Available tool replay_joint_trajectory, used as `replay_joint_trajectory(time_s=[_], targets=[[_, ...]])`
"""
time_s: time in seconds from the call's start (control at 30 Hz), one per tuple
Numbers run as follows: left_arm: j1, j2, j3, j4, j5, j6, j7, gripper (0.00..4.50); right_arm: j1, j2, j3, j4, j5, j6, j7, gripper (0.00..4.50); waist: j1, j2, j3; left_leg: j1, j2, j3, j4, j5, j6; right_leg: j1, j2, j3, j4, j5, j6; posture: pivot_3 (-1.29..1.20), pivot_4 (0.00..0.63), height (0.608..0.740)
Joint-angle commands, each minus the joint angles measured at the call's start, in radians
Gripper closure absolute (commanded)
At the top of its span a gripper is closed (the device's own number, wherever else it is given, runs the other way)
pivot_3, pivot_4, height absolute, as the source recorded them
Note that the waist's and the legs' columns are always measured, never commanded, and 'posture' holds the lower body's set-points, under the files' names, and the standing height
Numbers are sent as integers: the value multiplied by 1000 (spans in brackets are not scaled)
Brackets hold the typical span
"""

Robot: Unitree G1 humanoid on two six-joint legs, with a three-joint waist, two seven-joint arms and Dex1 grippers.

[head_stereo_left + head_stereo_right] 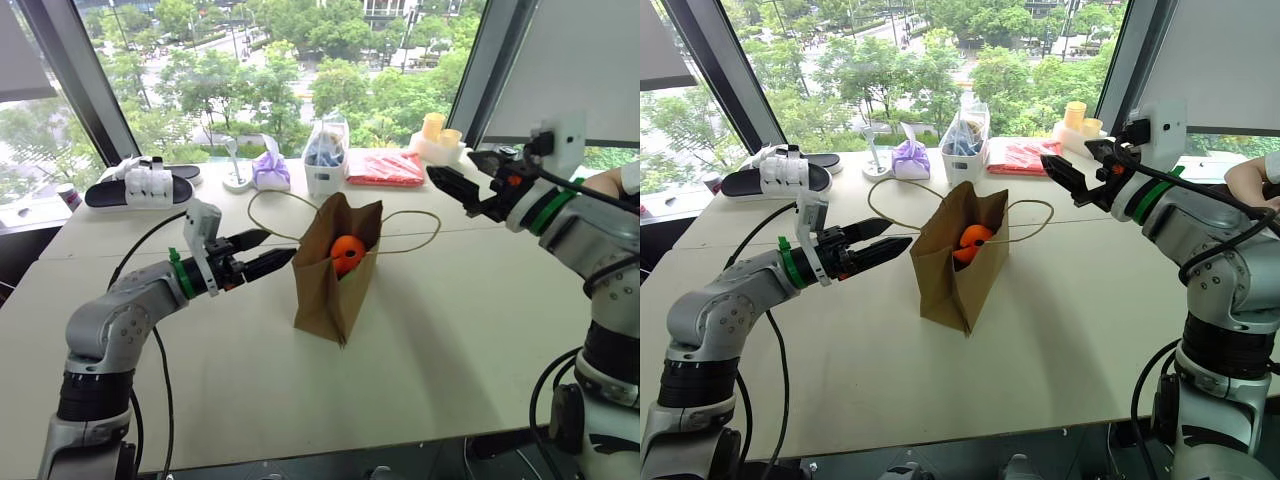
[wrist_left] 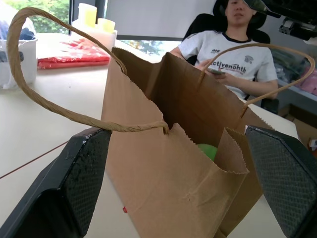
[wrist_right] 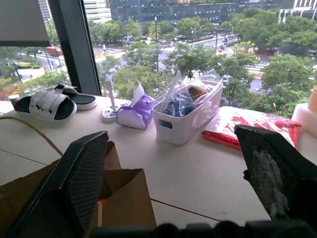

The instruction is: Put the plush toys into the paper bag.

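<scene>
Legible writing: the white shirt of a seated person [image 2: 233,54] beyond the table carries dark chest lettering, partly hidden by a cord handle and not fully readable. No printing shows on the paper bag [image 1: 335,270].

The paper bag, plain brown kraft with thin tan cord loop handles splayed outward, stands upright with its mouth open near the middle of the pale table [image 1: 420,330]. The orange plush toy [image 1: 347,252], round and bright, sits inside the bag near the top; the lime green plush toy [image 2: 208,150] lies lower inside, a sliver of it seen over the paper's edge.

The left gripper [image 1: 268,252], at 9 o'clock of the bag, has its black fingers spread and holds nothing. The right gripper [image 1: 462,190], at 2 o'clock and raised above the table, is likewise spread and empty.

Along the far edge at 12 o'clock: black-and-white sandals [image 1: 140,188], a purple pouch [image 1: 270,170], a white bin [image 3: 190,116] holding a clear plastic bag, and a red packet [image 1: 388,168]. Floor-to-ceiling windows overlook trees and streets.
</scene>
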Motion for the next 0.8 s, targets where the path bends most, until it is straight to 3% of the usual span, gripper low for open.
replay_joint_trajectory(time_s=[0.03, 0.1, 0.2, 0.27, 0.47, 0.8], targets=[[122, 91, -64, -135, -12, 20, -120, 0, 265, 79, 9, -78, -58, -21, -85, 909, 0, -9, -7, 1, 0, -1, -1, 0, 0, 0, 0, 0, 1, 0, 0, 0, 150, 740], [155, 120, -84, -166, -9, 15, -147, 0, 334, 109, 23, -103, -62, -37, -103, 1966, 1, -7, -6, 3, 1, -2, -4, -2, 2, 1, 1, 0, 0, 0, -1, 0, 150, 740], [164, 134, -93, -174, -2, 1, -160, 0, 366, 104, 19, -109, -69, -56, -103, 3518, 0, 8, 3, -6, -1, 3, 1, -1, 3, -8, -5, 6, 1, 0, 0, 0, 150, 740], [163, 136, -98, -172, 3, -5, -166, 0, 374, 99, 22, -110, -68, -59, -102, 4425, 0, 7, 3, -3, -2, 5, 2, 0, 4, -5, -5, 7, 1, 1, 2, 0, 150, 740], [133, 93, -137, -170, 40, -29, -131, 0, 376, 88, 75, -176, -22, -35, -62, 4425, -1, 7, 3, 9, 0, 5, -2, 0, 4, 6, -1, 3, 0, 0, 1, 0, 150, 740], [111, 15, -218, -150, 168, -101, -55, 0, 305, 223, 283, -167, -23, -57, -61, 4425, 0, 7, 3, 9, 0, 2, -2, 0, 4, 6, -2, 4, 0, 1, 1, 0, 150, 740]])
